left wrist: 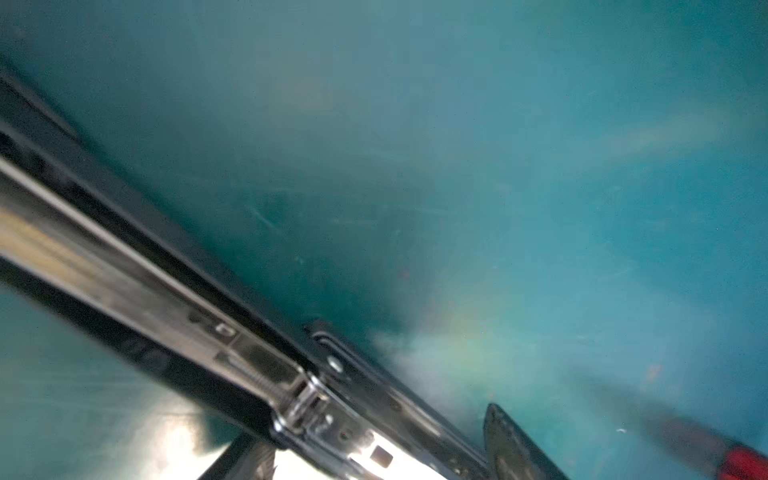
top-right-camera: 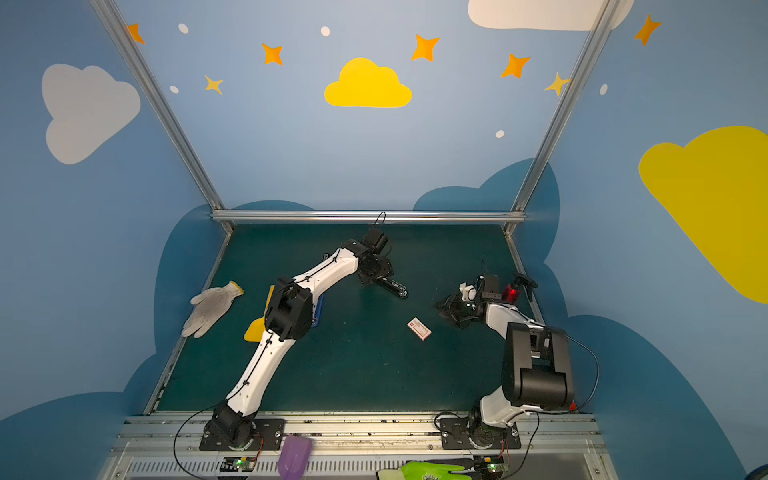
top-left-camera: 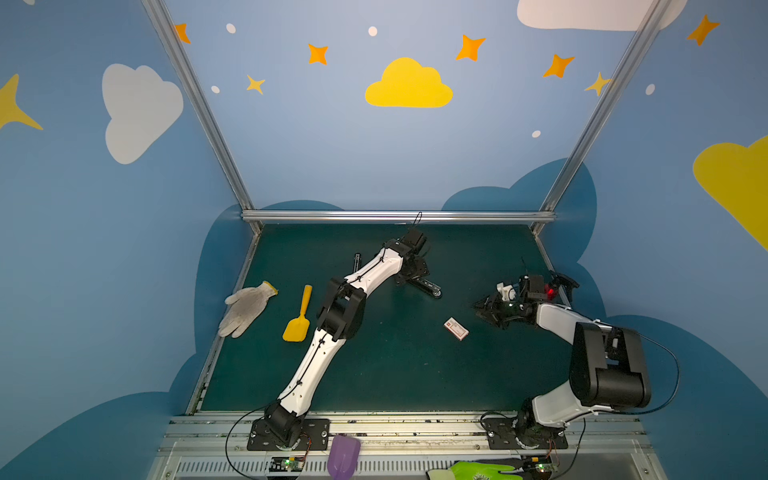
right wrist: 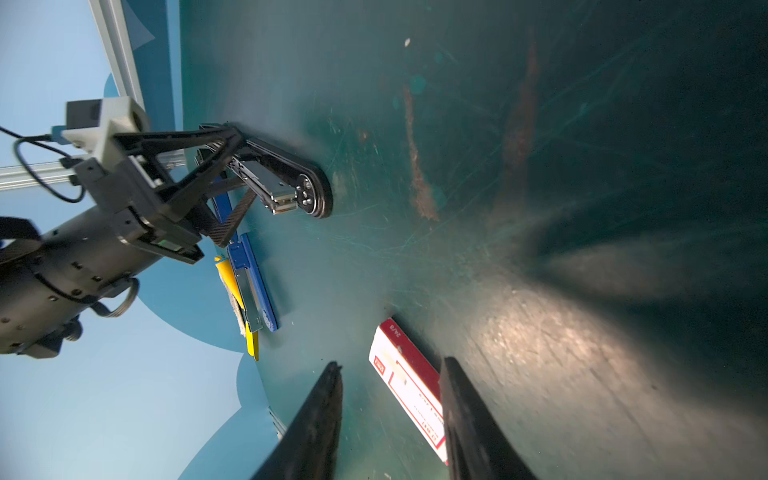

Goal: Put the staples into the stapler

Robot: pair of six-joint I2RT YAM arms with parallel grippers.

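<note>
Staples box (top-left-camera: 456, 328) on the mat (top-left-camera: 395, 374), near the spread right pincer (top-left-camera: 478, 311), apart.

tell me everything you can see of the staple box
The staple box is a small flat rectangular carton, white on top with a red mark and small print. In the right wrist view the box also shows a red long side. It looks shut, with nothing of its contents showing. It lies flat and askew on the green mat, right of centre, touching only the mat. The open right gripper is close by, its fingers clear of the box.
</note>
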